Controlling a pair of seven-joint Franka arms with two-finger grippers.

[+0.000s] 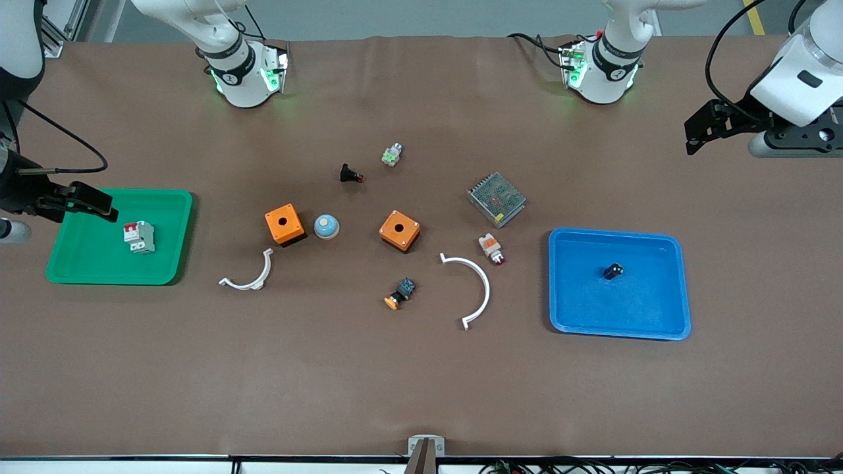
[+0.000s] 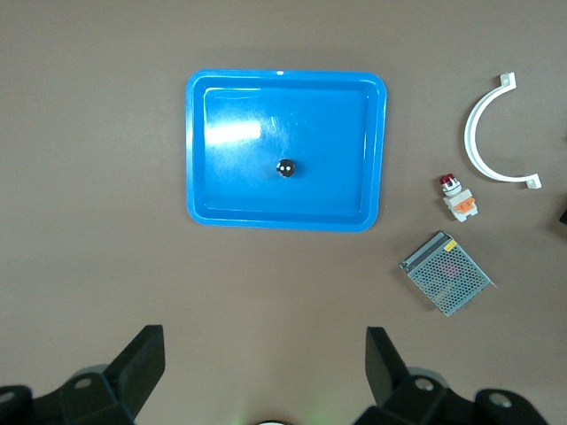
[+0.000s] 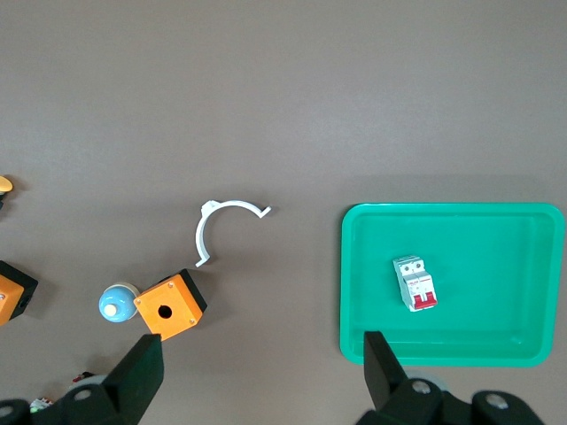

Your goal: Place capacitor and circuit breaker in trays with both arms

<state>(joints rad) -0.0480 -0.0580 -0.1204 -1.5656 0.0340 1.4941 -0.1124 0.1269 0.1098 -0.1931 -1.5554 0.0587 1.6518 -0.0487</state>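
Observation:
The capacitor (image 1: 613,271), a tiny black cylinder, lies in the blue tray (image 1: 573,316) at the left arm's end of the table. In the left wrist view the capacitor (image 2: 285,167) sits mid-tray (image 2: 199,150). The white-grey circuit breaker (image 1: 139,237) with a red patch lies in the green tray (image 1: 85,266) at the right arm's end. It also shows in the right wrist view (image 3: 415,283). My left gripper (image 1: 693,135) (image 2: 264,363) is open and empty, up over bare table beside the blue tray. My right gripper (image 1: 105,207) (image 3: 264,367) is open and empty over the green tray's edge.
Between the trays lie two orange boxes (image 1: 284,224) (image 1: 399,230), a blue dome (image 1: 326,226), two white curved clips (image 1: 250,276) (image 1: 471,286), a metal mesh unit (image 1: 496,199), a white-and-orange red-lens part (image 1: 491,248), a black button (image 1: 350,174) and an orange-capped button (image 1: 400,293).

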